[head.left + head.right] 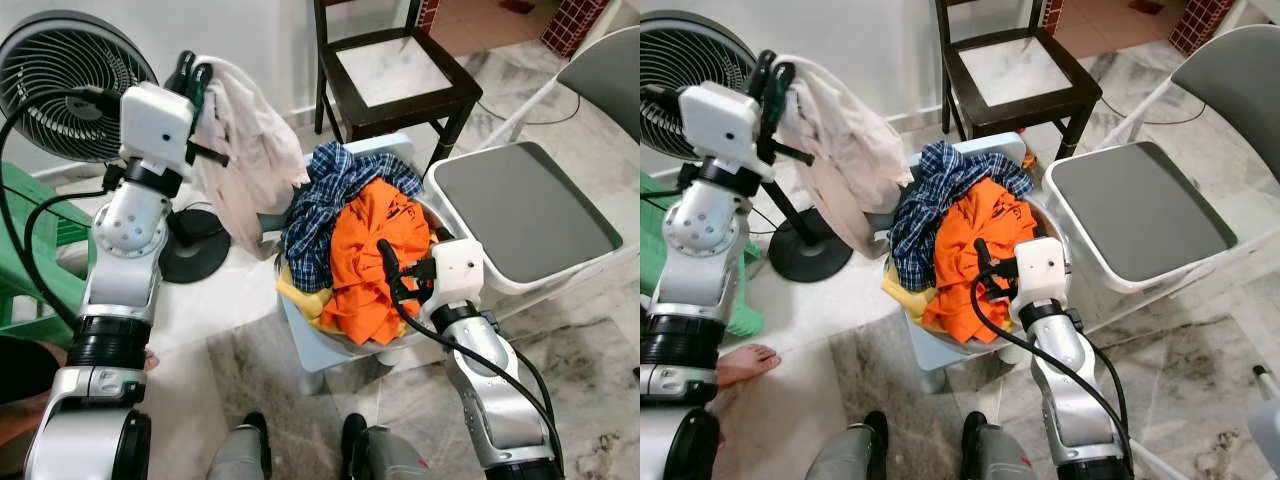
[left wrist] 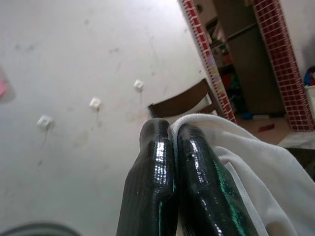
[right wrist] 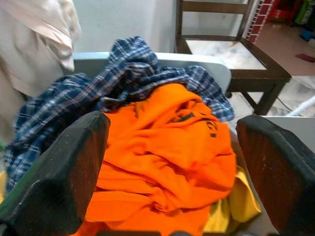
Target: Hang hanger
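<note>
Left of the laundry basket (image 1: 300,330), the left gripper (image 1: 192,72) is pinching a pale shirt (image 1: 245,150) aloft, seemingly on a hanger I cannot see; hanging is looking undone, while over the basket the right gripper (image 1: 390,265) is hovering spread

Premises are presenting as a lived-in home, in a laundry corner. A basin (image 1: 300,335) heaped with an orange shirt (image 1: 375,250), a blue plaid shirt (image 1: 320,205) and yellow cloth is sitting at centre on a pale blue stool above marble-patterned floor tiles (image 1: 580,370). A pedestal fan (image 1: 60,85) is standing at 10 o'clock, a dark wooden chair (image 1: 395,75) at 12 o'clock, a white folding chair with a grey seat at 3 o'clock. Red-tiled doorway pillars are showing in the left wrist view.
</note>
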Tool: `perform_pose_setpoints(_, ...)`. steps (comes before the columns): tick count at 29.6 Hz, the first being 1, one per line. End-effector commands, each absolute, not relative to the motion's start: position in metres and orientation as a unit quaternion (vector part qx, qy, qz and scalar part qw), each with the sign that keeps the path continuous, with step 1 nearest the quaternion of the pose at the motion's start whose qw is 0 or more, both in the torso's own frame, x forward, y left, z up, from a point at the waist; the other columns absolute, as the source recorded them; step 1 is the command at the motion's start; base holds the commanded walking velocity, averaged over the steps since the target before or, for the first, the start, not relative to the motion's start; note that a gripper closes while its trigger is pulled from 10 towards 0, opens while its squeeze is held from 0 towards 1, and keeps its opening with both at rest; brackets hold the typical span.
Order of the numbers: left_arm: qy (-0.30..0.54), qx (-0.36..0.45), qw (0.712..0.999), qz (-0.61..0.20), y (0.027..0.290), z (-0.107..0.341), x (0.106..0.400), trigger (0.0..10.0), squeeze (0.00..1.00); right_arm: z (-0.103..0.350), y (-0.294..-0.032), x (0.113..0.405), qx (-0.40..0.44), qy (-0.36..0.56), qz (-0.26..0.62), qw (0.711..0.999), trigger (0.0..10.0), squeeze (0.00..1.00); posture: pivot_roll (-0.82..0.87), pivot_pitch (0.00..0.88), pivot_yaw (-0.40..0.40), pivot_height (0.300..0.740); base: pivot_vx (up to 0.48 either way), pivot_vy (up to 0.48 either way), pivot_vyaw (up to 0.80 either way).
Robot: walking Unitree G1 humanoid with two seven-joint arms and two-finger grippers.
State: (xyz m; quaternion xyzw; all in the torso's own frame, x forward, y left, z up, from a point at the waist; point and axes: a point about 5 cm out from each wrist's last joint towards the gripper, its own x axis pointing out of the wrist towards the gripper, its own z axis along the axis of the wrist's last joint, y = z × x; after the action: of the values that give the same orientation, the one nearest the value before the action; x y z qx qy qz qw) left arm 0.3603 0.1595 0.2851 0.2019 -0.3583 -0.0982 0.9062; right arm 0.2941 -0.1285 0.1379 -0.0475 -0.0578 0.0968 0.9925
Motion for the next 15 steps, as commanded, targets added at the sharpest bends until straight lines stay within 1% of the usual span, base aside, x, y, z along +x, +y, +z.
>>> perform_pose_setpoints(1, -0.383, 0.208, 0.893, -0.110, 0.149, 0.294, 0.361, 0.0, 0.00, 0.131, -0.131, 0.291, -0.047, -0.048, 0.092, 0.993, 10.0, 0.00, 0.12, 0.280, 0.026, 0.740, 0.000, 0.000, 0.00)
perform_pose_setpoints(5, -0.402, 0.197, 0.885, -0.127, 0.133, 0.308, 0.368, 0.0, 0.00, 0.131, -0.136, 0.286, -0.041, -0.047, 0.100, 0.993, 10.0, 0.00, 0.10, 0.286, 0.039, 0.740, 0.000, 0.000, 0.00)
perform_pose_setpoints(6, -0.408, 0.197, 0.881, -0.135, 0.127, 0.312, 0.371, 0.0, 0.00, 0.131, -0.142, 0.285, -0.042, -0.043, 0.095, 0.994, 10.0, 0.00, 0.09, 0.288, 0.045, 0.740, 0.000, 0.000, 0.00)
perform_pose_setpoints(7, -0.408, 0.197, 0.881, -0.135, 0.127, 0.312, 0.371, 0.0, 0.00, 0.131, -0.142, 0.285, -0.042, -0.043, 0.095, 0.994, 10.0, 0.00, 0.09, 0.288, 0.045, 0.740, 0.000, 0.000, 0.00)
perform_pose_setpoints(9, -0.411, 0.195, 0.877, -0.152, 0.117, 0.315, 0.374, 0.0, 0.00, 0.129, -0.146, 0.283, -0.036, -0.033, 0.099, 0.994, 10.0, 0.00, 0.09, 0.290, 0.051, 0.740, 0.000, 0.000, 0.00)
perform_pose_setpoints(10, -0.411, 0.195, 0.877, -0.152, 0.117, 0.315, 0.374, 0.0, 0.00, 0.129, -0.146, 0.283, -0.036, -0.033, 0.099, 0.994, 10.0, 0.00, 0.09, 0.290, 0.051, 0.740, 0.000, 0.000, 0.00)
perform_pose_setpoints(12, -0.416, 0.181, 0.874, -0.172, 0.103, 0.318, 0.376, 0.0, 0.00, 0.123, -0.140, 0.277, -0.029, -0.016, 0.140, 0.990, 10.0, 0.00, 0.08, 0.291, 0.054, 0.740, 0.000, 0.000, 0.00)
perform_pose_setpoints(13, -0.416, 0.181, 0.874, -0.172, 0.103, 0.318, 0.376, 0.0, 0.00, 0.123, -0.140, 0.277, -0.029, -0.016, 0.140, 0.990, 10.0, 0.00, 0.08, 0.291, 0.054, 0.740, 0.000, 0.000, 0.00)
perform_pose_setpoints(15, -0.428, 0.136, 0.869, -0.207, 0.079, 0.325, 0.373, 0.0, 0.00, 0.119, -0.134, 0.272, -0.036, -0.006, 0.168, 0.985, 10.0, 0.00, 0.08, 0.291, 0.052, 0.740, 0.000, 0.000, 0.00)
